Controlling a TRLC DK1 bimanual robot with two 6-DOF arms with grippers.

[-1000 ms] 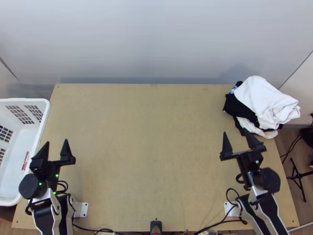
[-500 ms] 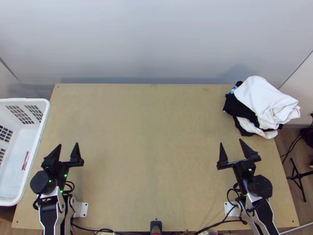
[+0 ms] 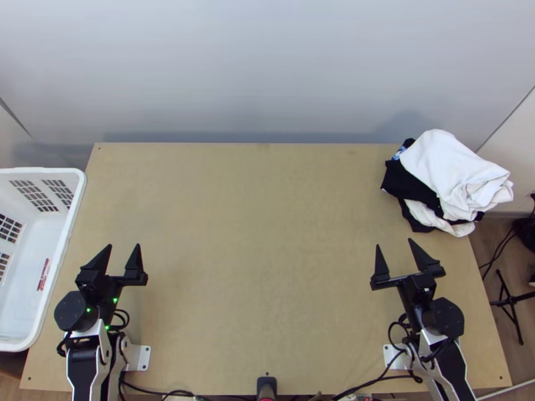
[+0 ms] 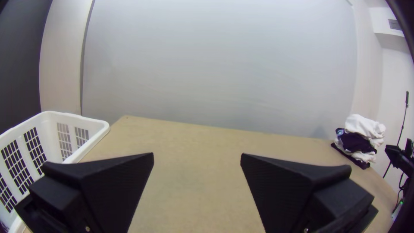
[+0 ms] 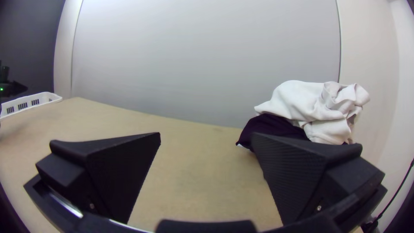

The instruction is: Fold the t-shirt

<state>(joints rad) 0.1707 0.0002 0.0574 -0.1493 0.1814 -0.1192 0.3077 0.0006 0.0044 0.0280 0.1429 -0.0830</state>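
Note:
A bunched pile of white cloth (image 3: 447, 167) and black cloth (image 3: 411, 187) lies at the table's far right corner. Which piece is a t-shirt I cannot tell. My left gripper (image 3: 122, 247) stands open over the table's left side, well away from the pile. Nearer to the cloth, on the right side, my right gripper (image 3: 394, 244) is open too, nothing between its fingers. The left wrist view has the left gripper (image 4: 197, 155) spread wide, with the pile far off. In the right wrist view the right gripper (image 5: 207, 136) is apart, one finger overlapping the dark cloth (image 5: 271, 125).
A white laundry basket (image 3: 79, 200) stands along the left edge of the wooden table (image 3: 261, 254). Bare tabletop lies between the two arms. Cables (image 3: 374, 379) run along the near edge, beside a small black device (image 3: 266, 386).
My left gripper has shifted to the right and slightly nearer the table's front edge. The right gripper has drawn back toward its base, away from the pile. The cloth has not moved.

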